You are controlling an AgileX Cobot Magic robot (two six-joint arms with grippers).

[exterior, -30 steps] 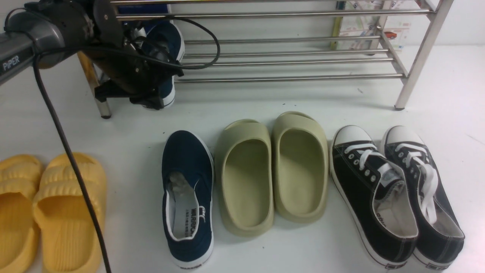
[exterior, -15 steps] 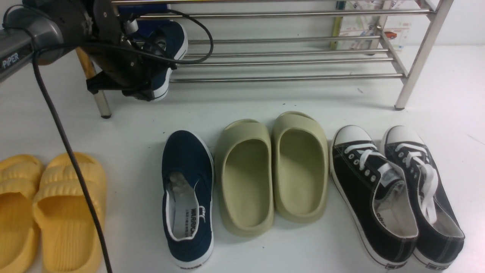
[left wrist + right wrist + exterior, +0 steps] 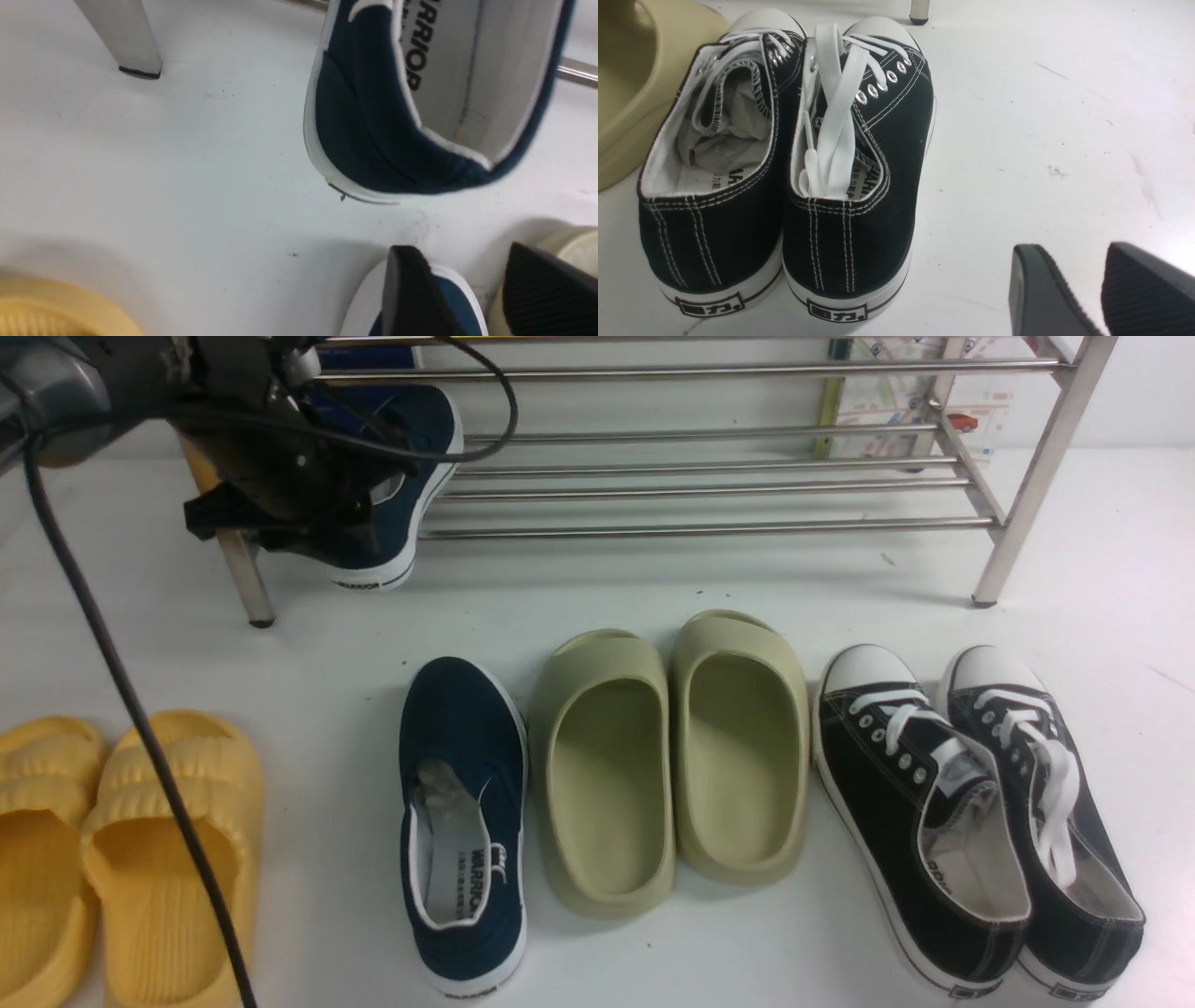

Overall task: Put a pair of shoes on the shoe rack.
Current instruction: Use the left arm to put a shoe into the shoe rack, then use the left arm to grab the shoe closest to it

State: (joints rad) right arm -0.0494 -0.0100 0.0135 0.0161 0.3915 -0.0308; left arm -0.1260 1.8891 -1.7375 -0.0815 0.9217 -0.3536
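Note:
One navy slip-on shoe (image 3: 397, 490) lies tilted on the low tubes at the left end of the steel shoe rack (image 3: 709, 530), toe up and heel overhanging the front tube. In the left wrist view its heel and "WARRIOR" insole (image 3: 397, 116) are apart from my fingers. My left gripper (image 3: 308, 527) is open and empty just left of that shoe; it also shows in the left wrist view (image 3: 472, 284). The second navy shoe (image 3: 462, 821) lies on the floor, and its toe (image 3: 451, 291) shows below my left fingers. My right gripper (image 3: 1083, 284) is open and empty above bare floor.
Olive slippers (image 3: 672, 756) lie right of the floor shoe. Black lace-up sneakers (image 3: 971, 812) lie at the right, and they show in the right wrist view (image 3: 784, 163). Yellow slippers (image 3: 121, 859) lie at the front left. A rack leg (image 3: 126, 42) stands near my left arm. A black cable (image 3: 131, 709) hangs down.
My left arm has moved up a little from the shoe. The shoe, held at the rack's left end before, now lies on the tubes with its heel showing, let go.

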